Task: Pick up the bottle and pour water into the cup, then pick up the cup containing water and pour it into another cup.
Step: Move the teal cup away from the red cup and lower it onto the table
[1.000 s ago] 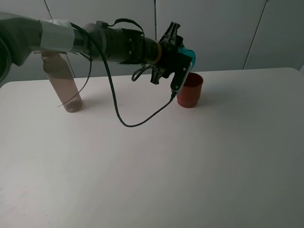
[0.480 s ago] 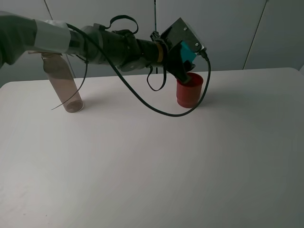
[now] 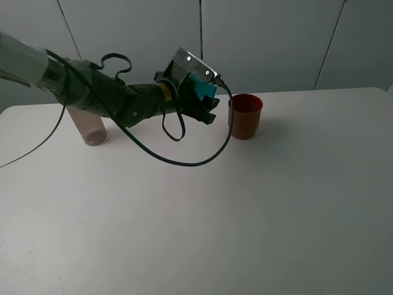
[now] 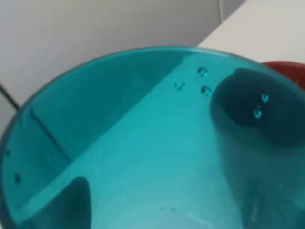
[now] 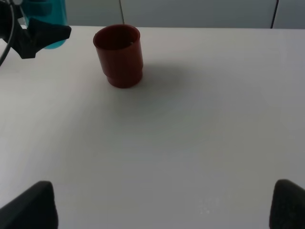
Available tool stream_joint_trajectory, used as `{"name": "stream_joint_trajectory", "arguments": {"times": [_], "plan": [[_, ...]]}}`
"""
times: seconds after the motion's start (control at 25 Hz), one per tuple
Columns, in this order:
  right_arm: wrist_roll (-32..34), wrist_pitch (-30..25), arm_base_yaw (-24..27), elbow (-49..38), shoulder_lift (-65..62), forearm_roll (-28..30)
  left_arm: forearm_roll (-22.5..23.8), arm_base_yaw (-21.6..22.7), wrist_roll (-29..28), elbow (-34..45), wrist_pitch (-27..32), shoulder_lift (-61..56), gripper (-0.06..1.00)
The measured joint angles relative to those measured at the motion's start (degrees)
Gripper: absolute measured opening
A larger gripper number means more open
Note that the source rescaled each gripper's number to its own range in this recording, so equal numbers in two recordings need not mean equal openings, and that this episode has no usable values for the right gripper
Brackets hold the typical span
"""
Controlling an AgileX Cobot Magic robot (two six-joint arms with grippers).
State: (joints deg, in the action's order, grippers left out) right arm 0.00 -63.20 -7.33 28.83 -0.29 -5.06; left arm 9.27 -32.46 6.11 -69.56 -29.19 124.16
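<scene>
- Jaws first: the left gripper (image 3: pixel 206 106) is pinching the teal cup (image 3: pixel 201 88), black fingers (image 3: pixel 210 115) clamped on either side of it, just left of centre in the upper part of the high view.
- Up close on the left wrist camera, that teal cup (image 4: pixel 143 143) fills nearly the whole picture; we're looking into its translucent wall, with a few small droplets (image 4: pixel 203 72) clinging to it at upper right.
- Two dark shapes show through the teal plastic, one at right and one at lower left, most likely the red cup and a finger behind the wall.
- A sliver of the red cup (image 4: pixel 290 71) peeks in at the right edge of that same view.
- On the high camera, the red cup (image 3: pixel 245 116) stands upright on the white table (image 3: pixel 245 215), right of centre, just beside the held teal cup but apart from it.
- Over at the left of the frame, the clear bottle (image 3: pixel 89 126) stands on the table behind the left arm, its upper part hidden by the arm.
- A black cable (image 3: pixel 184 161) loops down from the arm and sags toward the tabletop at centre.
- Right wrist view now: the right gripper (image 5: pixel 162 210) has its jaws spread wide, the two dark fingertips (image 5: pixel 28 207) sitting in the bottom corners with bare table between them.
- Same view: the red cup (image 5: pixel 119 55) is upright at upper centre-left, with the teal cup (image 5: pixel 45 19) in the top left corner, held by black fingers.
</scene>
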Motion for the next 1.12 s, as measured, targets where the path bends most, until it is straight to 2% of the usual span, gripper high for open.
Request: {"name": "stream_joint_trajectory", "arguments": {"times": [0.08, 0.2, 0.56, 0.88, 1.12], "plan": [[0.0, 0.0, 0.0, 0.0, 0.0, 0.0, -1.5, 1.0, 0.0, 3.8, -5.7, -0.1, 0.14], [0.0, 0.0, 0.0, 0.0, 0.0, 0.0, -2.1, 3.0, 0.0, 8.0, -10.4, -0.1, 0.14], [0.0, 0.0, 0.0, 0.0, 0.0, 0.1, -0.9, 7.8, -2.2, 11.6, -15.7, 2.3, 0.13], [0.0, 0.0, 0.0, 0.0, 0.0, 0.1, 3.1, 9.1, -6.1, 11.7, -23.1, 7.8, 0.13], [0.0, 0.0, 0.0, 0.0, 0.0, 0.1, 4.9, 10.2, -8.7, 11.7, -25.5, 10.3, 0.13]]}}
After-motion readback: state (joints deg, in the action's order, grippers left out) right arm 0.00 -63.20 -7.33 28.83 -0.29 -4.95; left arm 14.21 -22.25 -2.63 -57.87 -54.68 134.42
